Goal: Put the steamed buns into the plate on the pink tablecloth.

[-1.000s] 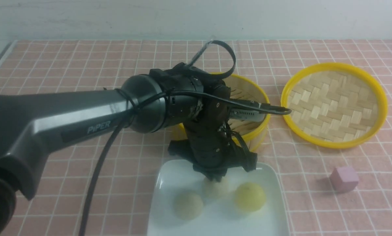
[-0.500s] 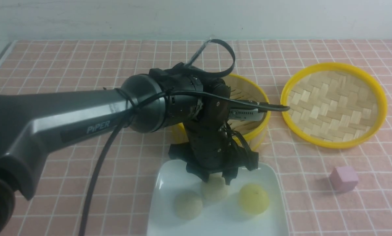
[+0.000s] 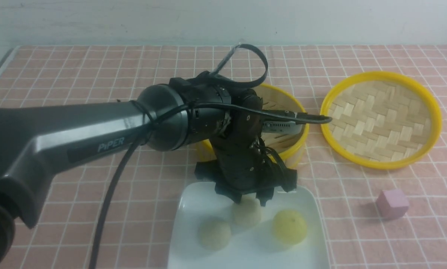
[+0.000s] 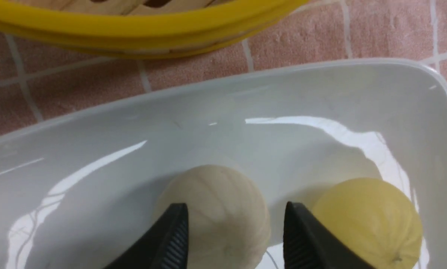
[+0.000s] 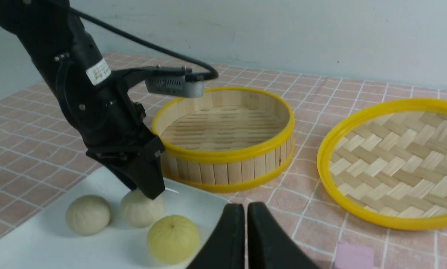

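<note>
Release step, seemingly: left tool [image 3: 251, 201] part open astride beige bun [image 3: 247, 215], gripping nothing; all three buns [image 3: 289, 226] on plate [image 3: 193, 203]; next, lift straight clear.

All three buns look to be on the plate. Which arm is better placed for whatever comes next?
Left, probably. The left gripper stands open right over the middle bun on the plate, so it only needs to lift clear. The right gripper is shut and the steamer looks empty.
</note>
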